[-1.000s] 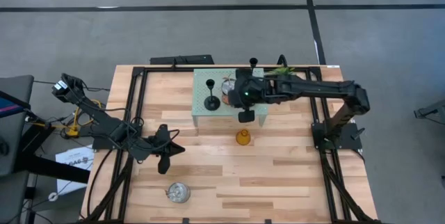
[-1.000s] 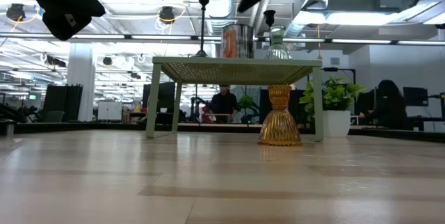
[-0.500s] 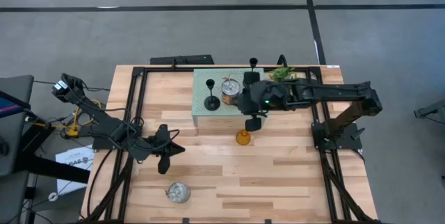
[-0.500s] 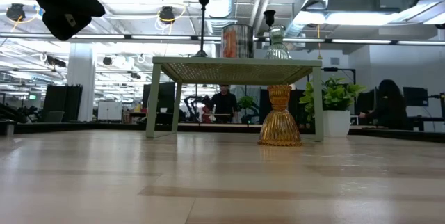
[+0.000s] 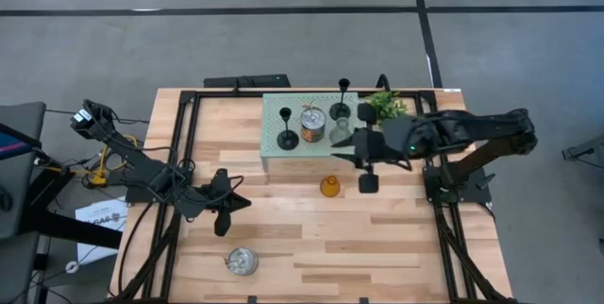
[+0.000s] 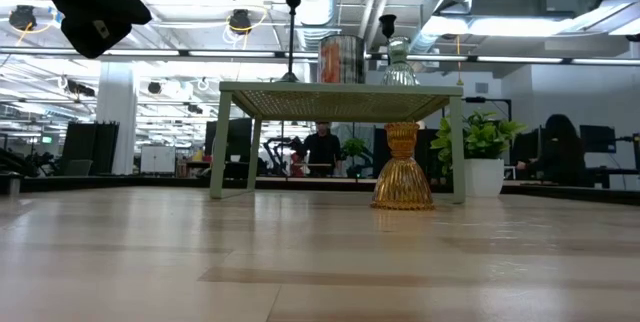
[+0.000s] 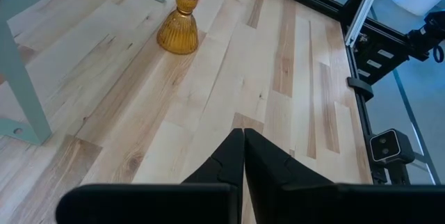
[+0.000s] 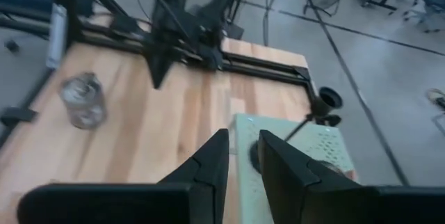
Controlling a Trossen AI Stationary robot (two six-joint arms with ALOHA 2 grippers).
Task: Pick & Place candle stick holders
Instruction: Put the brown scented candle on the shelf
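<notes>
— Where's the amber holder (image 5: 329,187)?
— On the table, before the green stand (image 5: 274,149), just beside the right gripper (image 5: 367,174), whose fingers stand apart, empty.
— Left gripper (image 5: 233,212)?
— Closed, well apart.

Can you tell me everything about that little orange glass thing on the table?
The amber glass candle holder looks like see-through, honey-coloured glass. It has a wide, ribbed, bell-shaped bottom, a narrow neck and a small cup on top. It stands upright on the wooden table, just in front of the pale green stand, not on it. Nothing touches it except the table. In the low view it glows golden.
</notes>
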